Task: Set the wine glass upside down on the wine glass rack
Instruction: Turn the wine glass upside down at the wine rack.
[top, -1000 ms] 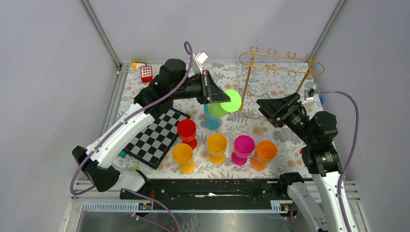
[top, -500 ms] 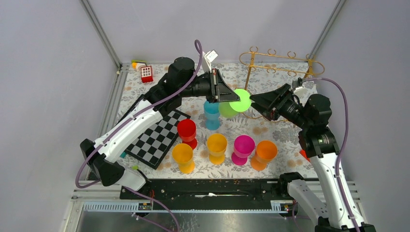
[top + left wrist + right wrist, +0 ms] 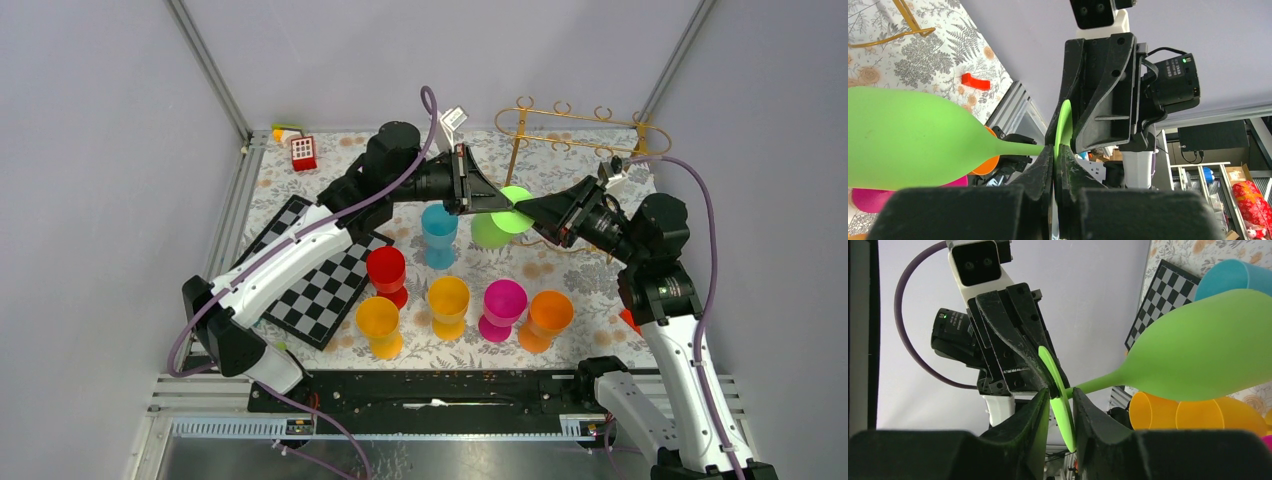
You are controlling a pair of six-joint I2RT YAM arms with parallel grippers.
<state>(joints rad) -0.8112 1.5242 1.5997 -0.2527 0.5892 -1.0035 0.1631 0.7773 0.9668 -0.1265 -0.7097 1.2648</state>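
The green wine glass (image 3: 489, 232) hangs upside down in the air between the two arms, its bowl (image 3: 908, 135) low and its flat foot (image 3: 1062, 412) up. My left gripper (image 3: 497, 207) is shut on the edge of the foot (image 3: 1064, 125). My right gripper (image 3: 524, 212) reaches in from the other side. Its jaws stand either side of the same foot, with a thin gap still showing on one side. The gold wine glass rack (image 3: 580, 125) stands at the back right, just behind the glass.
Several coloured glasses stand on the floral cloth: blue (image 3: 439, 235), red (image 3: 386, 272), yellow (image 3: 378, 322), amber (image 3: 448, 300), magenta (image 3: 503, 305), orange (image 3: 548, 315). A checkerboard (image 3: 320, 280) lies at the left and a small red block (image 3: 303, 152) at the back left.
The left arm carried the green glass to the right, toward the rack. The right arm swung in to meet it and its jaws narrowed around the foot.
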